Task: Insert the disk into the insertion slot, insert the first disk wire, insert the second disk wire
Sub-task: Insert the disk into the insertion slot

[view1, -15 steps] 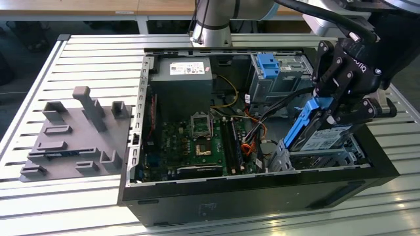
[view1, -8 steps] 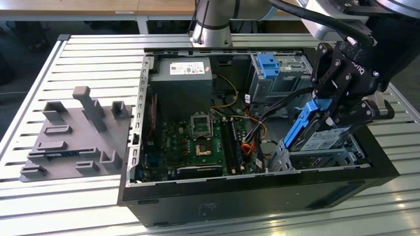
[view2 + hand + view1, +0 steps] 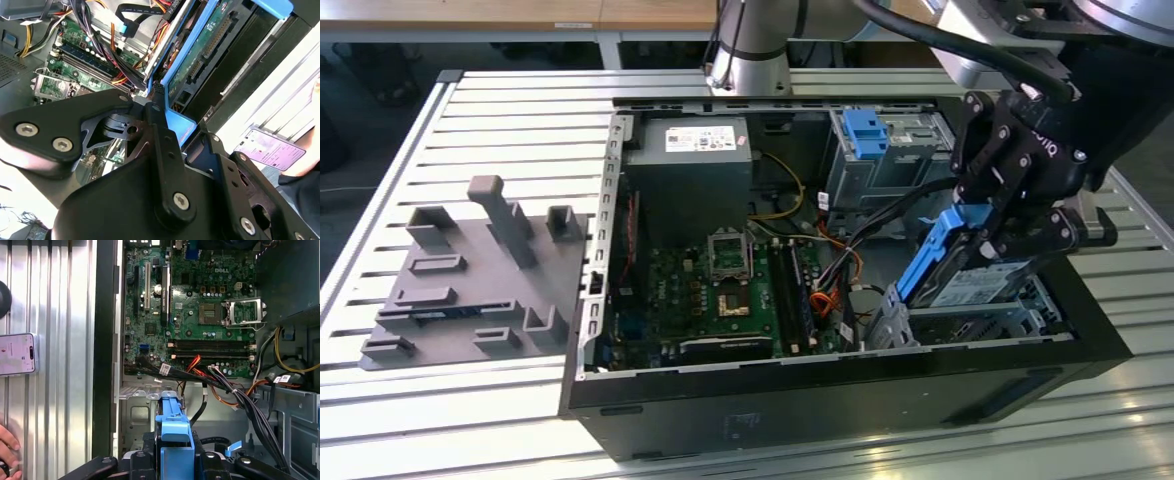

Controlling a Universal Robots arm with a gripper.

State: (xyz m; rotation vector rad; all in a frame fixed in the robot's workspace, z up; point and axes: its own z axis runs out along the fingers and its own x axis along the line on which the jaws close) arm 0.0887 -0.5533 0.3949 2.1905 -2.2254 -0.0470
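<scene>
Slatted metal worktop [image 3: 494, 110] carries an open black computer case [image 3: 854, 400]; a grey fixture plate [image 3: 467, 290] with upright blocks lies just beside it, on the exterior view's left. A phone [image 3: 16, 354] lies flat on the slats.

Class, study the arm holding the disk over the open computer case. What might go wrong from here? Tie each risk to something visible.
1. The gripper holds the disk tilted on edge above the insertion slot; it may catch on the slot's rim.
2. The cable bundle runs close by the slot and might get snagged.
3. A person's hand is over the table beside the computer case, possibly within the arm's reach.
</scene>
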